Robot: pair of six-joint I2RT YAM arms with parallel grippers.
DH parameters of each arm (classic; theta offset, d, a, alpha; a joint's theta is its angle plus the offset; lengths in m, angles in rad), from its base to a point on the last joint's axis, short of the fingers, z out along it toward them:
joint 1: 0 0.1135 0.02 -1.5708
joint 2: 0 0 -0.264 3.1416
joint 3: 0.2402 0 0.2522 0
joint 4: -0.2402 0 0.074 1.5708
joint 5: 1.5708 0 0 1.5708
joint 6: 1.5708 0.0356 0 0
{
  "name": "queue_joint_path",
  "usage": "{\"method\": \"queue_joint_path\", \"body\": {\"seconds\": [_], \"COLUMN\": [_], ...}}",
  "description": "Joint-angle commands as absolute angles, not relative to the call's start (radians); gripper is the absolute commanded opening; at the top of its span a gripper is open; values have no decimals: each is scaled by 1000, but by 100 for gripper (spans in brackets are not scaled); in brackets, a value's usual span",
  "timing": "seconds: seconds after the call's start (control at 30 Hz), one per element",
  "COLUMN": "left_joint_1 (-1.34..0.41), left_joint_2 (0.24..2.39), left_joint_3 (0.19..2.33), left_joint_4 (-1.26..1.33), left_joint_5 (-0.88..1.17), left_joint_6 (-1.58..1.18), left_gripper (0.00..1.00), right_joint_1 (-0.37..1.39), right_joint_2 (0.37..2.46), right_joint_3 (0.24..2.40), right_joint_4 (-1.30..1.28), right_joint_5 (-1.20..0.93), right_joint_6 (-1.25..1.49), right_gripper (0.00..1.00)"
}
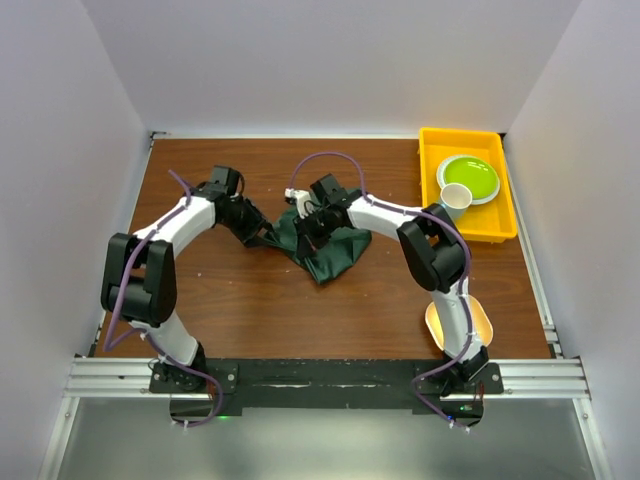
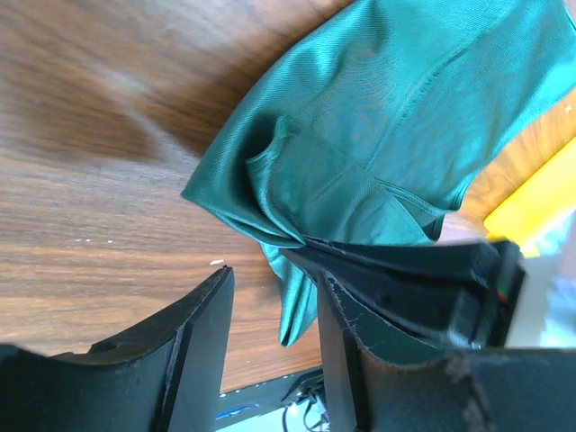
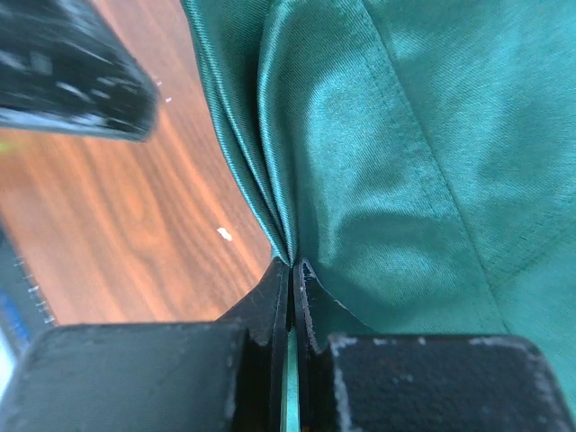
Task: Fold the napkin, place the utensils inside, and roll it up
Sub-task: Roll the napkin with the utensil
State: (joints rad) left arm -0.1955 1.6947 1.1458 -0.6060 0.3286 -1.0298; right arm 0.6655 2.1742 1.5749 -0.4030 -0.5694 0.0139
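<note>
Pinching a fold of the dark green napkin (image 3: 405, 180), our right gripper (image 3: 290, 281) is clamped tight; our left gripper (image 2: 273, 283) hovers, jaws apart, a corner seemingly between them. Uneven pulling could slip the fold free.

Left hand (image 2: 273, 281) fingers parted; right hand (image 3: 292, 267) pinched tight; arms angled inward

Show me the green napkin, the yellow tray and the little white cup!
napkin (image 1: 335, 255): top external view, on its bunched lower part.
yellow tray (image 1: 487, 227): top external view, on the bare floor by its near wall.
white cup (image 1: 456, 196): top external view, on its open mouth.
</note>
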Motion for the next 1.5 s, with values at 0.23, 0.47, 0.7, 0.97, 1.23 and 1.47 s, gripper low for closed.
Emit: {"method": "queue_joint_path", "body": {"seconds": [0.23,0.47,0.7,0.97,1.23,1.47], "left_joint_1": [-235,-265,-279,-288,-291,-291], "left_joint_2": [1681,1727,1767,1819,1879,1911], "left_joint_3": [1173,1207,1209,1210,1192,1108], "left_joint_4": [-537,-520,-474,-376,-152,89], "left_joint_5": [359,383,420,471,517,551], "left_joint_6": [-911,-899,-896,-894,-910,-982], "left_gripper": [42,38,27,21,6,0], "right_joint_1": [549,509,463,422,396,394], "right_joint_2": [2215,2304,2364,2442,2499,2517], "right_joint_3": [1568,1591,1554,1577,1563,1594], "right_joint_4": [-236,-173,-28,3,-31,-123], "right_joint_5": [-928,-1040,-1103,-1117,-1118,-1111], "right_joint_6": [244,385,506,594,646,581], "right_gripper": [0,0,0,0,0,0]}}
